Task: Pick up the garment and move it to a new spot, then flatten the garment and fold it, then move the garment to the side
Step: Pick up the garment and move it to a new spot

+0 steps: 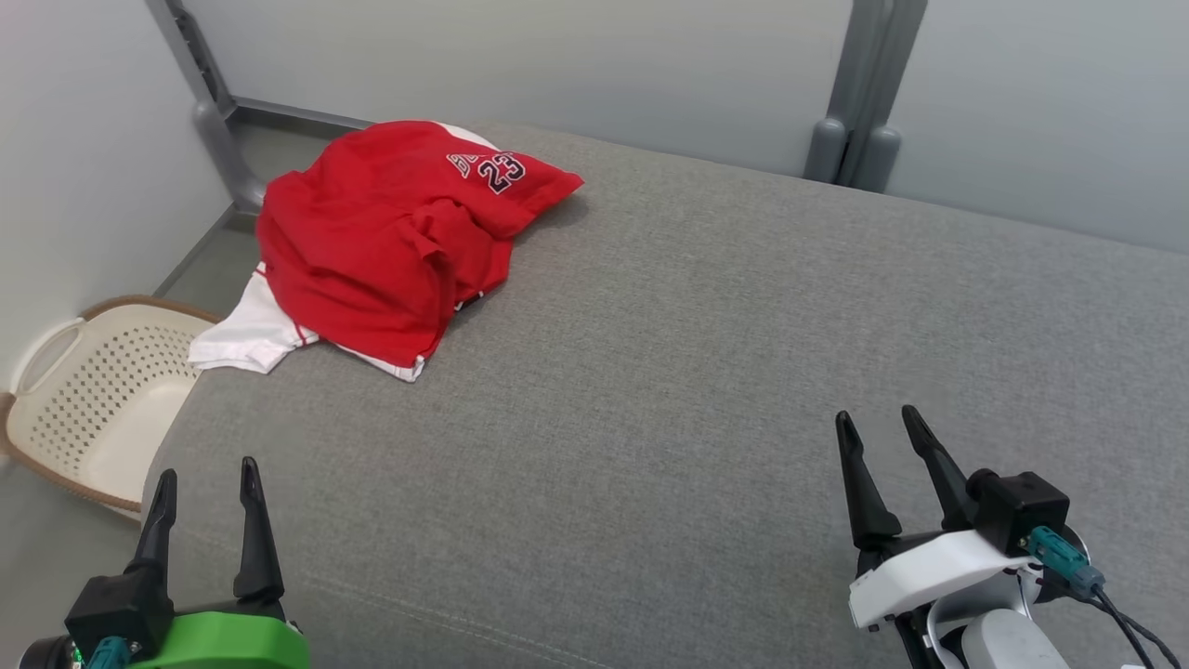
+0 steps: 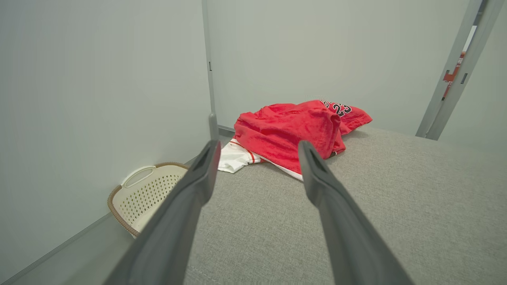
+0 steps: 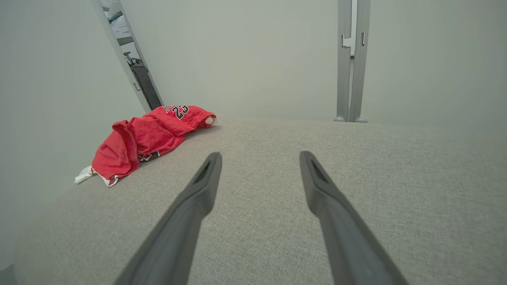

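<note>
Garment (image 1: 372, 242) lies crumpled, long axis from white hem near the basket (image 1: 102, 409) to numbered far end; left gripper (image 1: 207, 469), right gripper (image 1: 876, 415) empty, jaws wide.

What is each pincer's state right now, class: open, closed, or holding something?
Left pincer: open, holding nothing.
Right pincer: open, holding nothing.

1. garment (image 1: 390, 242): crumpled; red folds cover most of its white part; lettering beside the "23" is tucked under and unreadable.
2. basket (image 1: 102, 409), left of the garment and nearer the robot: right side hidden behind the grey surface (image 1: 706, 390).
3. wall gap (image 3: 130, 59), behind the garment in the right wrist view: contents too small to tell.
</note>
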